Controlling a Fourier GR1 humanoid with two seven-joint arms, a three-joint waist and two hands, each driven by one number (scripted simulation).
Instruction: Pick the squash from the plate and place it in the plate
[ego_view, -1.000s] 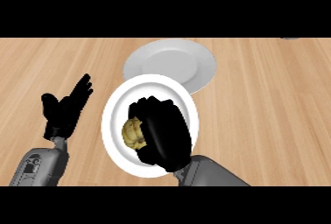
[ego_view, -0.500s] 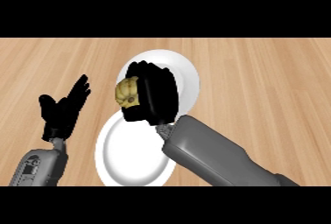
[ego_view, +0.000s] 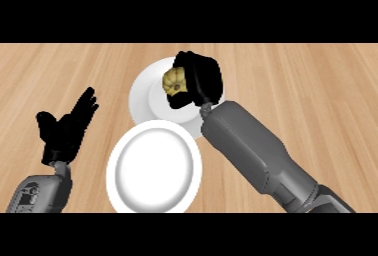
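Seen from the robot's head, looking steeply down on a wooden counter (ego_view: 310, 85), the right hand (ego_view: 201, 80) is poised over the far plate (ego_view: 148, 102), its black fingers curled round the squash (ego_view: 176, 82), a yellowish, ribbed lump that shows at the hand's left side, toward the middle of that plate. Whether the squash touches the plate's surface or is held just above it cannot be told, since the hand covers much of it. The grey right forearm (ego_view: 255, 150) runs from the hand down toward the lower right, crossing the far plate's right rim and passing just beside the near plate (ego_view: 153, 167) on its right. The near plate, white with a raised rim, lies directly below the far plate in the view, toward the robot; its upper rim overlaps the far plate's lower rim as seen from here, and its surface bears nothing. To the left of the near plate, and well apart from the squash, the left hand (ego_view: 65, 131) rests open with its fingers straight, pointing up and slightly spread, the thumb set off to the left, holding nothing. Its grey forearm (ego_view: 40, 192) comes in from the lower left corner, beside the near plate's lower left rim.
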